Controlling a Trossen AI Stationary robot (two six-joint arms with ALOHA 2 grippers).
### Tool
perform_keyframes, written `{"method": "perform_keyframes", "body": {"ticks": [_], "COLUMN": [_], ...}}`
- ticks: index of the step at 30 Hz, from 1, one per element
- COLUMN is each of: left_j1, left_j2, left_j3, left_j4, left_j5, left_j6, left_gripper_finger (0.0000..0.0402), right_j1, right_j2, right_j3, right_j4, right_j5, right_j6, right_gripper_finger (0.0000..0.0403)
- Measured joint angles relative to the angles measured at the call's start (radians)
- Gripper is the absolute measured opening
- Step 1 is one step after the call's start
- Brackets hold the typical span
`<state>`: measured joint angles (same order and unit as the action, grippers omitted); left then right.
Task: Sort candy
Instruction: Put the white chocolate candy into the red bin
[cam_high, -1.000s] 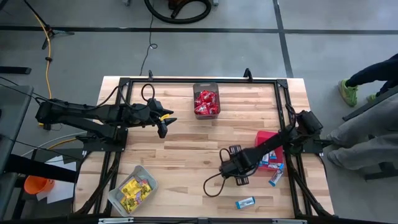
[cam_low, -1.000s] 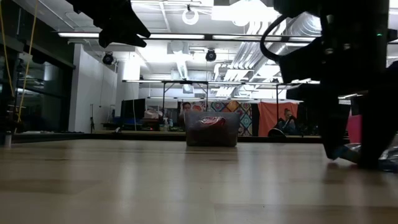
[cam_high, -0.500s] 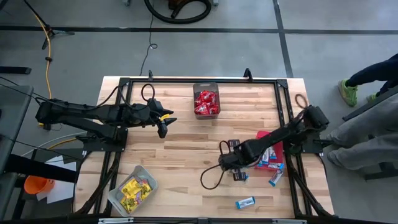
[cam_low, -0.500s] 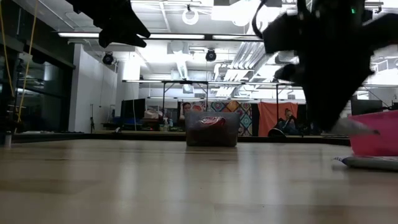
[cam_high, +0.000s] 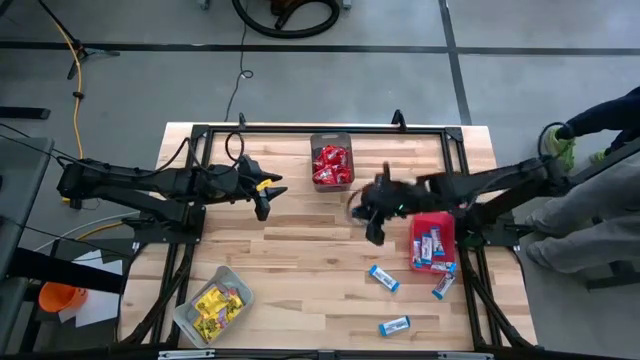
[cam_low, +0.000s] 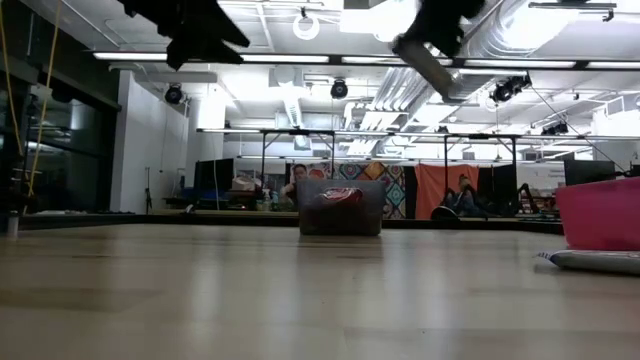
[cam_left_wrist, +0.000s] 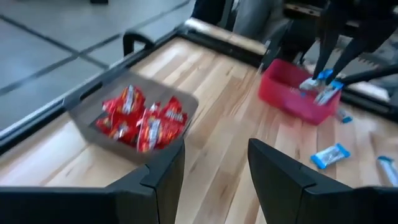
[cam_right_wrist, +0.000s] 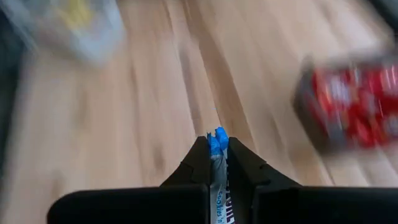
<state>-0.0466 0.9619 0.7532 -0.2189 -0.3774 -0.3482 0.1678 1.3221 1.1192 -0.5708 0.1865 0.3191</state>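
Candy, a blue-and-white packet, sits pinched in the right gripper, clamped on its thin edge, high over the tabletop's middle beside the red bin. It looks light, flat and slippery, so hold an end firmly. The left gripper waits apart near the left edge.

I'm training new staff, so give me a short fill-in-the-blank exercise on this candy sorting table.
1. The right gripper has its jaws shut on a ____-and-white candy.
2. The red candies lie in the dark ____ bin.
3. The yellow candies lie in the ____ grey bin.
4. The left gripper holds ____.

Missing words: blue; plastic; clear; nothing
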Motion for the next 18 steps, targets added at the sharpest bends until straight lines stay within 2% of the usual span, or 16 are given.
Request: {"method": "perform_keyframes", "body": {"ticks": [7, 9, 11, 14, 18], "left_j1": [0.000, 0.000, 0.000, -0.001, 0.000], "left_j2": [0.012, 0.021, 0.027, 0.034, 0.044], "left_j3": [0.000, 0.000, 0.001, 0.000, 0.000], "left_j4": [0.178, 0.207, 0.213, 0.215, 0.214], "left_j5": [0.013, 0.017, 0.018, 0.018, 0.019], "left_j6": [0.068, 0.074, 0.071, 0.062, 0.063], "left_gripper_finger": [0.0165, 0.0165, 0.0165, 0.0165, 0.0165], "right_j1": [-0.095, -0.110, -0.121, -0.130, -0.115], "right_j2": [-0.025, -0.020, -0.020, -0.054, -0.132], "right_j3": [-0.064, -0.068, -0.065, -0.062, -0.063], "right_j4": [0.568, 0.632, 0.605, 0.471, 0.131], "right_j5": [-0.185, -0.199, -0.218, -0.270, -0.296], "right_j6": [-0.094, -0.095, -0.093, -0.074, 0.014], "right_gripper_finger": [0.0008, 0.0008, 0.0008, 0.0008, 0.0008]}}
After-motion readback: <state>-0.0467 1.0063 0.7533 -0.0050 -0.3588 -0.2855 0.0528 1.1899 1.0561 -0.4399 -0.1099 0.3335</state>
